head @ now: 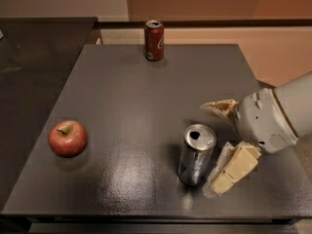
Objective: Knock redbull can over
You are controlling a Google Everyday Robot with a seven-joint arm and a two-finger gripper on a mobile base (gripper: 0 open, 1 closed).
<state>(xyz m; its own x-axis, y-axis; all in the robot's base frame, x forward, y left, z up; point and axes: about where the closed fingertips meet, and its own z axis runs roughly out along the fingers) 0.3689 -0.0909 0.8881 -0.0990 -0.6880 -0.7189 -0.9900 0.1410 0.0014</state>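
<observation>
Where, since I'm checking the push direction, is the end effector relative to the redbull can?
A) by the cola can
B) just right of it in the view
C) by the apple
B: the end effector sits open right of the redbull can, one finger close beside it.
</observation>
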